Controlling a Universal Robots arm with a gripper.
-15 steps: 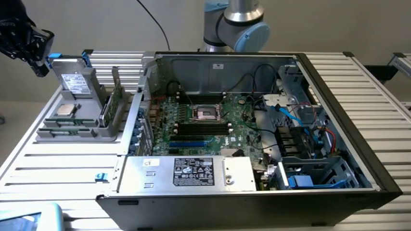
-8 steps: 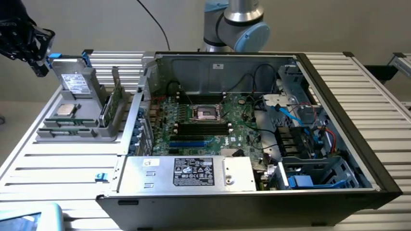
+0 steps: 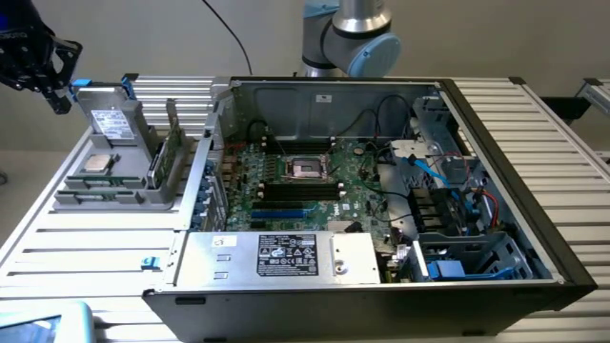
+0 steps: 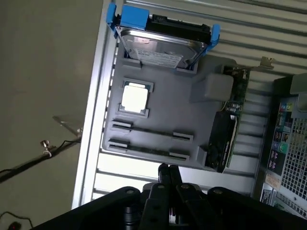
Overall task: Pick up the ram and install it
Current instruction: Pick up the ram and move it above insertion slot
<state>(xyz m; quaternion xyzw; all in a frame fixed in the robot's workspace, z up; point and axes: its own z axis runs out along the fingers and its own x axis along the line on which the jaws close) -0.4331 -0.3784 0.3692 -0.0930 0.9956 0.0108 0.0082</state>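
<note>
Exterior view: the gripper (image 3: 59,100) hangs over the near end of the grey parts holder (image 3: 110,202), well apart from the open computer case (image 3: 496,179), with free air around it. The ram (image 3: 96,184) sits edge-up in a holder groove, probably so fingers can straddle it. Wrist view: the jaws are pressed together and empty, and the ram (image 4: 144,149) lies below them near the holder's edge.

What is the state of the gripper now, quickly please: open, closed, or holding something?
Gripper: jaws closed, holding nothing.
</note>
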